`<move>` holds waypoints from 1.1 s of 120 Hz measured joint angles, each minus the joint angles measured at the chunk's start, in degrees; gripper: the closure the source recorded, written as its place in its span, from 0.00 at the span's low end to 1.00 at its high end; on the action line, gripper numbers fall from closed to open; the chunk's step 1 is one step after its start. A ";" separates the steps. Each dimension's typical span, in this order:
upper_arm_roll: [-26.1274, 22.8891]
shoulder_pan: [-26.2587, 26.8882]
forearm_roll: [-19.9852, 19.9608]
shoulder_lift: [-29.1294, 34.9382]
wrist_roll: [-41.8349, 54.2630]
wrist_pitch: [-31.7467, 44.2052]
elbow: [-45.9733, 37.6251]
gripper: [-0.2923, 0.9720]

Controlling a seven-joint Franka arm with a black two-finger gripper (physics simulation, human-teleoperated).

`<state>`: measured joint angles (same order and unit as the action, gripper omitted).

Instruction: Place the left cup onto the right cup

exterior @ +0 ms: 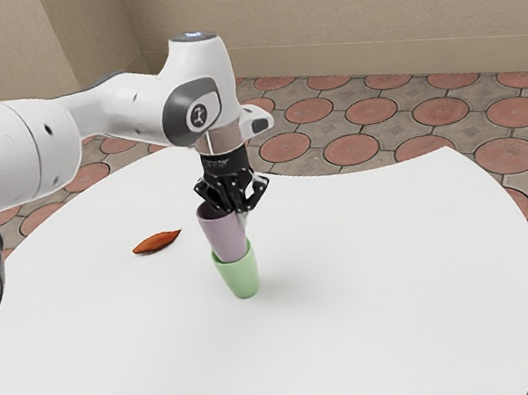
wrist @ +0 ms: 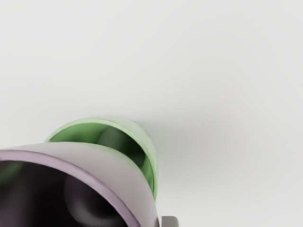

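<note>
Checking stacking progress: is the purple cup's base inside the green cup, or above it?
Inside: the rim of the green cup hides the base of the purple cup in the exterior view.

The white table (exterior: 381,289) bears a green cup (exterior: 238,275) and orange scrap (exterior: 156,242).

The mauve cup (exterior: 219,231) and the green cup (exterior: 239,273) look like smooth, softly matt plastic, the table (exterior: 391,288) is a smooth matt white, the arm (exterior: 49,127) wears glossy white shells, the gripper (exterior: 234,198) is matt black, and the floor (exterior: 437,113) is dull terracotta tile.
</note>
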<state>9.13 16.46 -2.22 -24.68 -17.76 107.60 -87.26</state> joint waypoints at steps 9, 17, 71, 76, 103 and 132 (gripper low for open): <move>0.00 -0.02 0.00 -0.05 -0.04 0.01 -0.03 0.85; 0.00 -0.02 -0.06 -0.29 -0.08 0.02 -0.06 0.85; 0.01 -0.02 -0.50 -0.69 -0.09 0.05 0.04 0.42; 0.01 -0.02 -0.40 -0.56 -0.11 0.03 0.57 0.39; 0.18 0.09 0.12 4.74 0.36 -2.52 1.45 0.29; -0.25 0.04 2.58 11.65 7.46 -6.25 1.15 0.26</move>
<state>8.89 16.50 0.36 -13.02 -10.31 101.35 -86.11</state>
